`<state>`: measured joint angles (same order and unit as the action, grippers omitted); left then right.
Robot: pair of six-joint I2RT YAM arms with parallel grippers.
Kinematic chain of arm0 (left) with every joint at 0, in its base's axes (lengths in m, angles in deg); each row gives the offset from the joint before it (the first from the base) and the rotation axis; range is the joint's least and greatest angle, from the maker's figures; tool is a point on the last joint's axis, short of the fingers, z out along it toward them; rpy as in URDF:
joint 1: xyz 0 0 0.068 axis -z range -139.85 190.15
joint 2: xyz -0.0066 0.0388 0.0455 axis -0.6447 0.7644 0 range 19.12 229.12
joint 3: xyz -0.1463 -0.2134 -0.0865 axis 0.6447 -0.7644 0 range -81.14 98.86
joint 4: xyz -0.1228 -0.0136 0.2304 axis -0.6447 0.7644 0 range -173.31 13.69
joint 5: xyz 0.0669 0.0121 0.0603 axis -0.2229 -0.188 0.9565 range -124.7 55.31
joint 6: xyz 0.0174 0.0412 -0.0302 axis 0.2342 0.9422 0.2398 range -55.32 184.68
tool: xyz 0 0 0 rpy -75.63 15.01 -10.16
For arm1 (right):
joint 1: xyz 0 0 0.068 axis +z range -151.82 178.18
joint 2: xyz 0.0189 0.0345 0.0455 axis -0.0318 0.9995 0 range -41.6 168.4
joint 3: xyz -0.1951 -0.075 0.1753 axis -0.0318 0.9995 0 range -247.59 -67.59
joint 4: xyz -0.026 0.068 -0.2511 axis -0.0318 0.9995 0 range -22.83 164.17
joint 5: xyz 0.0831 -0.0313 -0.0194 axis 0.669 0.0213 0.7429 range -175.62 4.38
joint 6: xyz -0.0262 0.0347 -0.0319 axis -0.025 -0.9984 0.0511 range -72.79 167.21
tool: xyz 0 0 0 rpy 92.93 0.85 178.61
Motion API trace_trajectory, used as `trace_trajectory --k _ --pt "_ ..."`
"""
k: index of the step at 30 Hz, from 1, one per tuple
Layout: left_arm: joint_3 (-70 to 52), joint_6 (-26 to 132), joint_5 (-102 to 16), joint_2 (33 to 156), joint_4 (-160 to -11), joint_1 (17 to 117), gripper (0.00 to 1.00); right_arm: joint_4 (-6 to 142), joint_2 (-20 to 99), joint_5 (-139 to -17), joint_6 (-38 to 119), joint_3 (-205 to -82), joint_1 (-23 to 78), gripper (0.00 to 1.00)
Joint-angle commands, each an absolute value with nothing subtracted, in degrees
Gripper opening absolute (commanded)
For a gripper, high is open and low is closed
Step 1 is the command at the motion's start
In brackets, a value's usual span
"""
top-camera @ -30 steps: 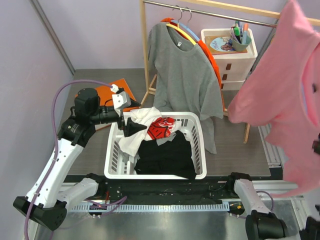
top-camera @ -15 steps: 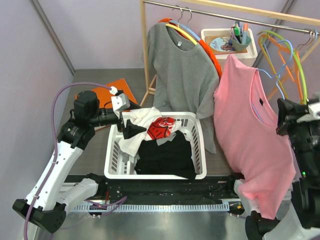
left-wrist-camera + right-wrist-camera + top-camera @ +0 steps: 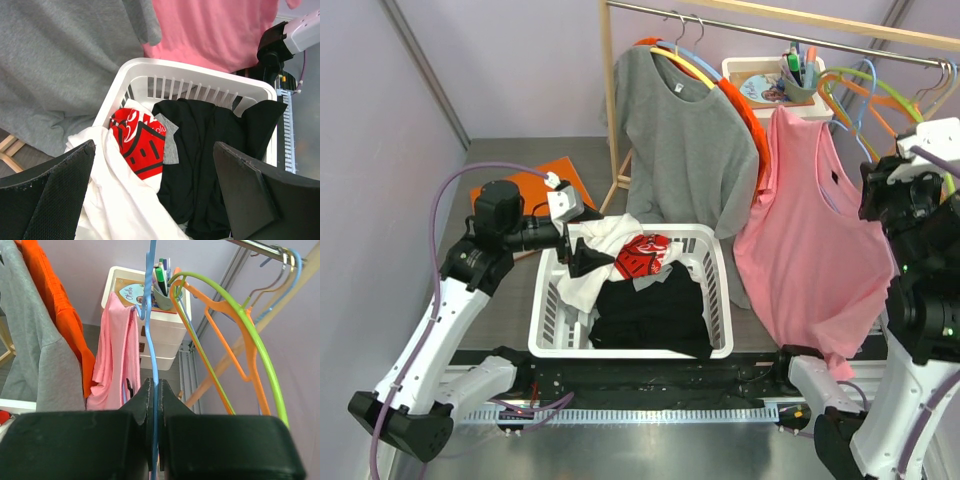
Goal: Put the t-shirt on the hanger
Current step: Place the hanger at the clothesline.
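The pink t-shirt (image 3: 810, 250) hangs on the light-blue wire hanger (image 3: 153, 340), just right of the grey shirt and in front of the rail. It also shows in the right wrist view (image 3: 117, 355) and the left wrist view (image 3: 215, 30). My right gripper (image 3: 876, 200) is shut on the hanger's wire (image 3: 154, 390) and holds it in the air below the rail. My left gripper (image 3: 582, 258) is open and empty (image 3: 155, 165), hovering over the left end of the laundry basket.
A white laundry basket (image 3: 545, 310) holds a white garment with a red print (image 3: 640, 255) and black clothes (image 3: 655, 310). A grey shirt (image 3: 685, 140) hangs on the wooden rack. Lime-green (image 3: 240, 315) and orange (image 3: 220, 330) hangers hang on the rail beside white drawers (image 3: 785, 125).
My right arm has carried the hanger and pink t-shirt away from the camera and back toward the rail; the shirt now hangs next to the grey shirt. The left arm has barely moved.
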<state>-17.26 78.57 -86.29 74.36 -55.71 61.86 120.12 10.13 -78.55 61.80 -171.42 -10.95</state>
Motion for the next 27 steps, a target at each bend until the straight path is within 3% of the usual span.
trace_trajectory --k 1,15,27 --pt "-17.24 79.18 -87.08 73.79 -58.17 61.68 1.0 106.03 14.12 -75.43 59.17 -170.25 -11.14 0.01" --pt "-16.8 79.71 -86.38 75.46 -57.91 61.68 1.0 74.76 15.8 -66.82 55.74 -153.39 -10.79 0.01" --pt "-16.19 80.5 -85.14 76.95 -57.55 61.68 1.0 67.61 18.08 -65.4 59.68 -148.45 -4.31 0.01"
